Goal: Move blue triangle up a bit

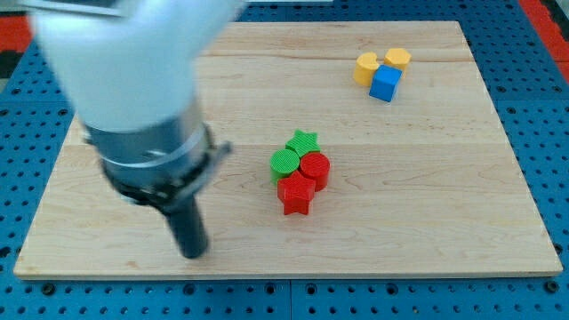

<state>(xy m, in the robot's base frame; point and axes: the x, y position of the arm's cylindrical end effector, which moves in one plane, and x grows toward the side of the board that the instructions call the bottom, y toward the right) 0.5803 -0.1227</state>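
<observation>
Seven blocks lie to the view's right of my tip (pixel 193 252), which touches none of them. Nearest cluster: green star (pixel 304 140), green cylinder (pixel 284 162), red cylinder (pixel 314 167), red star (pixel 296 193). Well beyond, toward the view's top right, a blue block (pixel 385 84), shape unclear, touches two yellow blocks (pixel 366 68).

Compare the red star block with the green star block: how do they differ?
The red star is red; the green star is green. The red star sits at the cluster's bottom end, the green star at its top end. The red star shows whole, while the green cylinder partly hides the green star. Both are star-shaped and lie flat.
</observation>
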